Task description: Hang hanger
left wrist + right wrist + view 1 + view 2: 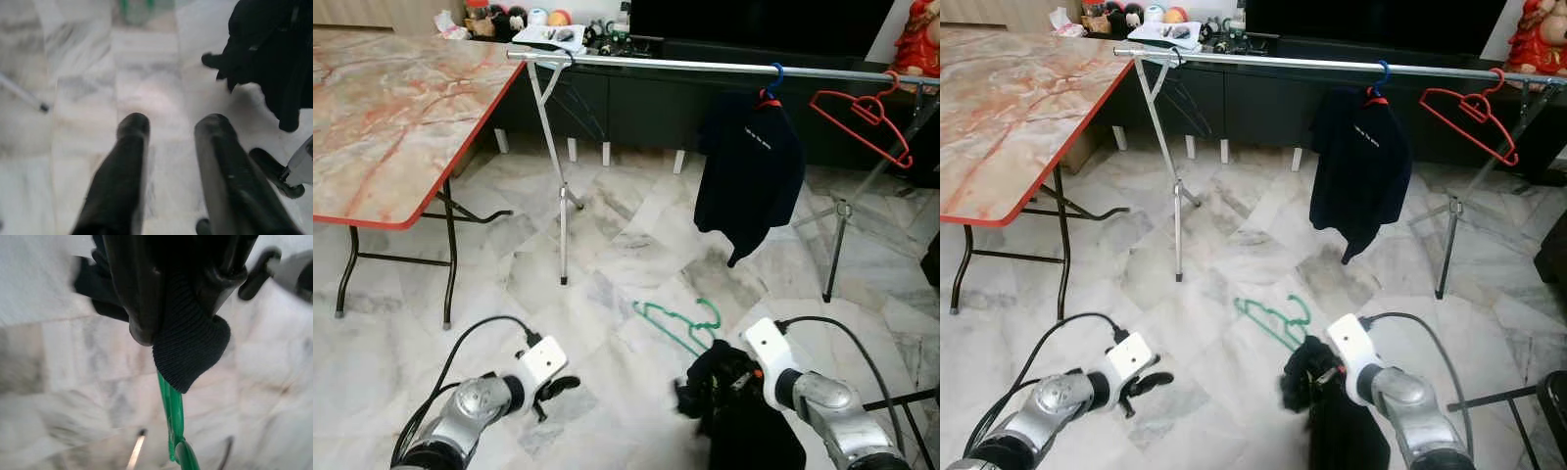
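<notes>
I had the clothes rail [705, 67] ahead, a dark shirt [749, 166] and red hanger [862, 113] on it. Well below it, my right gripper [729, 377] was clamped on a black garment [188, 345] with the green hanger [680, 323]. I judged I should lift hook-first toward bare rail. My left gripper [171, 132] hung parted, empty. The right wrist view showed ribbed cloth pinched over green plastic.

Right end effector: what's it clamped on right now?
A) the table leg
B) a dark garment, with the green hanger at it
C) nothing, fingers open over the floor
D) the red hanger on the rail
B. The right end effector is shut on the ribbed edge of a dark garment, with the green hanger reaching out from beneath it over the marble floor.
</notes>
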Available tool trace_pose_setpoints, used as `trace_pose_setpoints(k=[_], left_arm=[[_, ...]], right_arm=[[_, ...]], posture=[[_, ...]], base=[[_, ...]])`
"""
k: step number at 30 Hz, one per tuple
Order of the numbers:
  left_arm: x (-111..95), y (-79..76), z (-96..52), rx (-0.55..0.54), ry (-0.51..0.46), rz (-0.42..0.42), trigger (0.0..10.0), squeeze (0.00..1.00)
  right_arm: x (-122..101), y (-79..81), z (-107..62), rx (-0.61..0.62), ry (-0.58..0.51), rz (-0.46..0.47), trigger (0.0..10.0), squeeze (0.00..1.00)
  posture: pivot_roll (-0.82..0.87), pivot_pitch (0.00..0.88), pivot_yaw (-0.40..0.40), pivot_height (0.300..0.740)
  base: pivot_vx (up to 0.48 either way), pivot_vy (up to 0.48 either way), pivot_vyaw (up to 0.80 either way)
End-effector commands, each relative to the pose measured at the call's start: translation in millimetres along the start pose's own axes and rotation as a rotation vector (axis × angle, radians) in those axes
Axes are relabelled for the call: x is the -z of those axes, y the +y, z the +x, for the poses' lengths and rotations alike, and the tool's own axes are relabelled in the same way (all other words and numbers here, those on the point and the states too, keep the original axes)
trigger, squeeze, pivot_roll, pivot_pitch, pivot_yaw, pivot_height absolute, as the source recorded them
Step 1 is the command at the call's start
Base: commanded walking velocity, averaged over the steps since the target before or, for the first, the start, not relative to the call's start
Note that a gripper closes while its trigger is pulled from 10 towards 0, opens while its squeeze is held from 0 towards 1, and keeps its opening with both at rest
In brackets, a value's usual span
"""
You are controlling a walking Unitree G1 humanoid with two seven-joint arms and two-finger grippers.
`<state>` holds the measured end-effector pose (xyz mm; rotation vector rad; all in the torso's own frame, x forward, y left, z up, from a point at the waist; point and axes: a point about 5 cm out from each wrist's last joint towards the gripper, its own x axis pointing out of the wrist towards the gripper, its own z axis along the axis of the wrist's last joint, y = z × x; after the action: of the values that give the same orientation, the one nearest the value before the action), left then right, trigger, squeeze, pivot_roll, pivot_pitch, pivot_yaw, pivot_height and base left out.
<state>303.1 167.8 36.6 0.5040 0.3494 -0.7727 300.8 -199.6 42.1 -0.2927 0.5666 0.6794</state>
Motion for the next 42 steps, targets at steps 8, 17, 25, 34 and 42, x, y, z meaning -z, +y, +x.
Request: trace_pose_setpoints(k=[8,17,25,34,42], left_arm=[[-27.3,-6.8,8.1,0.149,-0.106,0.026,10.0,0.0],[-39.3,-23.9,15.0,0.298,-0.146,-0.012,10.0,0.0],[-42.6,-30.9,14.2,0.419,-0.13,-0.021,10.0,0.0],[-46.2,-36.5,15.8,0.487,-0.108,-0.008,10.0,0.0],[-47.3,-40.0,17.8,0.509,-0.095,-0.008,10.0,0.0]], right_arm=[[4.1,27.2,5.2,-0.349,0.015,-0.164,10.0,0.0],[-9.5,36.9,11.3,-0.465,-0.04,-0.215,10.0,0.0],[-15.5,37.1,13.9,-0.49,-0.052,-0.266,10.0,0.0],[-21.2,41.2,15.0,-0.539,-0.095,-0.287,10.0,0.0],[-28.5,42.5,13.4,-0.597,-0.122,-0.304,10.0,0.0]], posture=[[0.0,0.111,-0.046,0.74],[0.0,0.114,-0.056,0.74],[0.0,0.118,-0.059,0.74],[0.0,0.12,-0.055,0.74],[0.0,0.119,-0.053,0.74]], base=[[0.0,0.0,0.0],[0.0,0.0,0.0],[0.0,0.0,0.0],[0.0,0.0,0.0],[0.0,0.0,0.0]])
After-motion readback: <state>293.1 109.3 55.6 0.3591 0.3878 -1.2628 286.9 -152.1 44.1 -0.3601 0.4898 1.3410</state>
